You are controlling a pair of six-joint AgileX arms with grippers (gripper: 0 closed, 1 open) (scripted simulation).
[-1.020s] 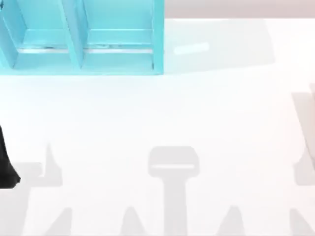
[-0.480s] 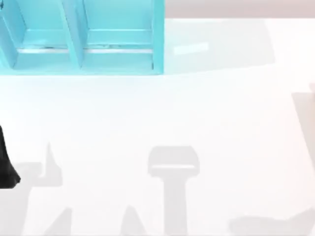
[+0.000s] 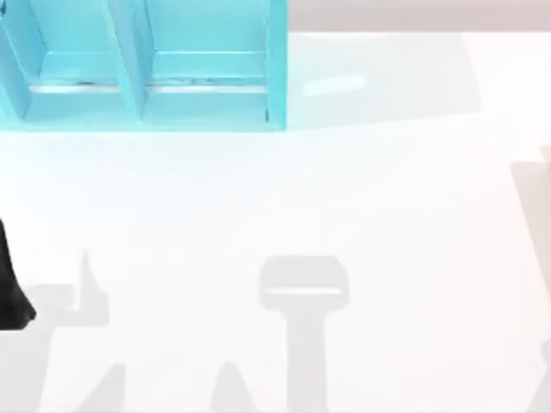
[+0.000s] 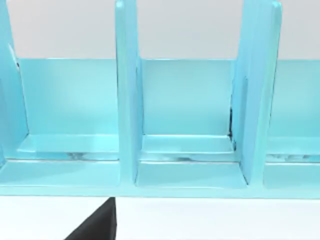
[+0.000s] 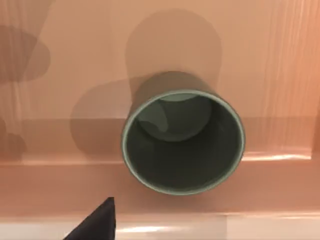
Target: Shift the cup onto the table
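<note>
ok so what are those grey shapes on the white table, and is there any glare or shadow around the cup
Top view: the grey shapes on the table are soft cast shadows, no objects; a pale glint lies right of the blue shelf unit. Right wrist view: the green cup throws overlapping shadows on the brown surface, with a bright streak near its edge. Left wrist view: evenly lit.

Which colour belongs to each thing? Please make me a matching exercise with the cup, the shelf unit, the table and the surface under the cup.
Things:
1. cup
2. shelf unit
3. table
4. surface under the cup

Colours:
A. bright white
B. pinkish brown
C. dark green
D. turquoise-blue

Pairs: 1-C, 2-D, 3-A, 4-B.
</note>
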